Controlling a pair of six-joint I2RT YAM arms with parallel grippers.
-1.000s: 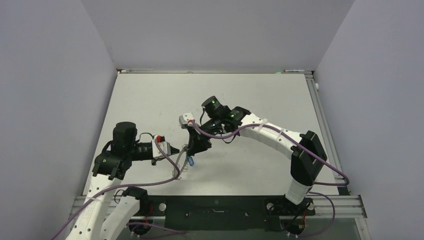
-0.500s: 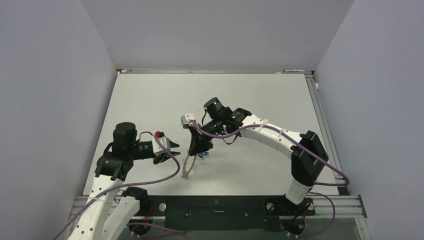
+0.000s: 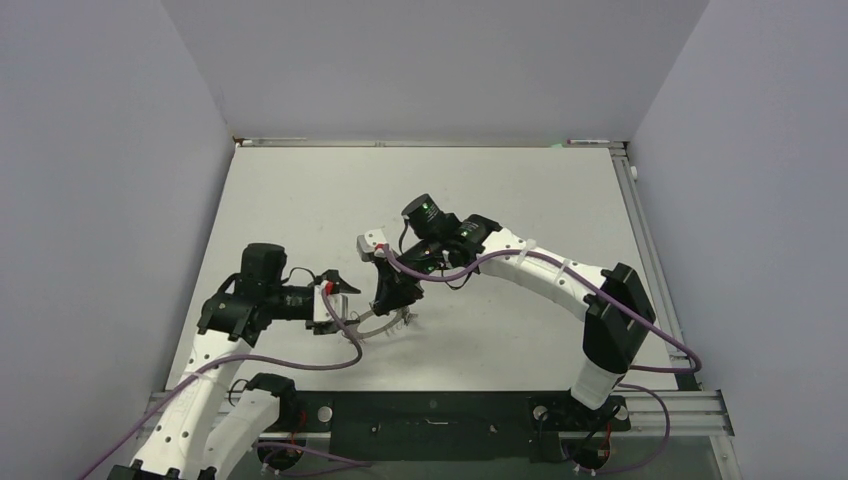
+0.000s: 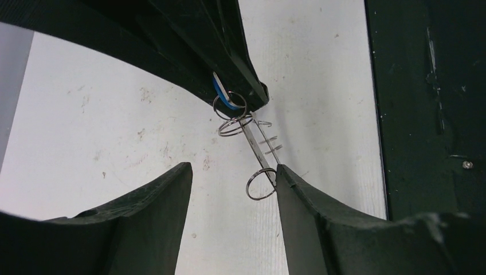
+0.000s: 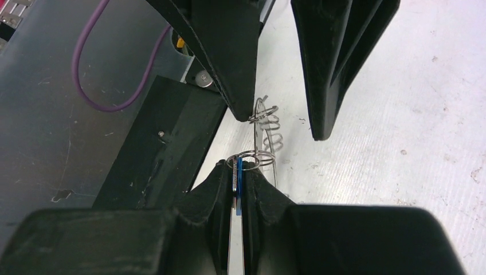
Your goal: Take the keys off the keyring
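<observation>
Seen from the left wrist, nearest are the left gripper's [image 4: 232, 168] two fingers, spread wide and holding nothing. They stand either side of the near end of the keyring [image 4: 259, 150], one finger touching or just beside a small loop [image 4: 261, 184] on the rim; I cannot tell which. The keyring is lifted off the table [image 4: 114, 126] and turned edge-on between the two grippers.

Beyond the keyring's far end, the right gripper [image 5: 238, 171] is clamped on the blue head of a key [image 4: 220, 96], whose own loop links it to the keyring.

In my judgement one key is being worked free. Next, the left jaws should close on the flat of the keyring, not on a loose loop, so the right gripper can draw its key off.

The count: two grippers, one keyring, one blue key, at least three small loops. No other keys can be made out.
</observation>
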